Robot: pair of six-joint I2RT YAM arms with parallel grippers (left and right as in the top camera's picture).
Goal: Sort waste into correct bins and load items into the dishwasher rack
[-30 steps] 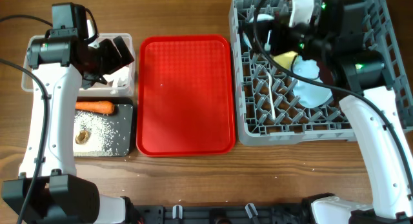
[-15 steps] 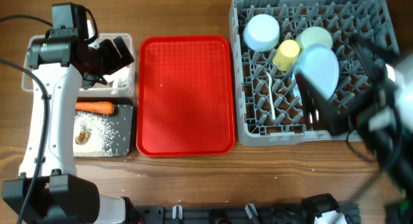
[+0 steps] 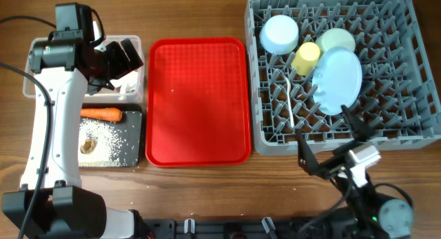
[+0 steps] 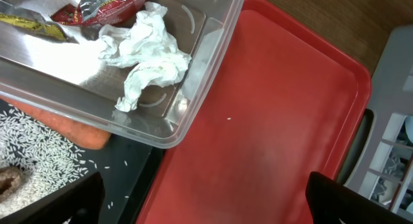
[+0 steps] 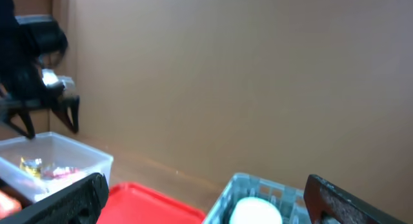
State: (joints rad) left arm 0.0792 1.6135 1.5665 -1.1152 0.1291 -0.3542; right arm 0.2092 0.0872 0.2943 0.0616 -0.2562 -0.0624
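Observation:
The grey dishwasher rack (image 3: 413, 80) holds a pale blue plate (image 3: 337, 79), two bowls (image 3: 279, 34) (image 3: 335, 40), a yellow cup (image 3: 305, 58) and a white spoon (image 3: 286, 94). My left gripper (image 3: 120, 63) (image 4: 206, 204) hangs open and empty over the right end of the clear tub (image 4: 193, 114), which contains white tissue (image 4: 151, 59), red wrappers (image 4: 103, 4) and a yellow scrap (image 4: 26, 20). The black tray (image 3: 138, 113) carries a carrot (image 3: 101, 115), rice (image 3: 114, 139) and a brown lump (image 3: 88, 145). My right gripper (image 3: 327, 139) (image 5: 206, 201) stands open at the front edge, below the rack, holding nothing.
A flat red serving tray (image 3: 198, 101) lies between the bins and the rack, with one rice grain (image 4: 228, 118) on it. A brown wall (image 5: 245, 75) fills the right wrist view.
My right arm has pulled back from over the rack to the table's front edge, leaving the plate standing in the rack. The left arm has not moved.

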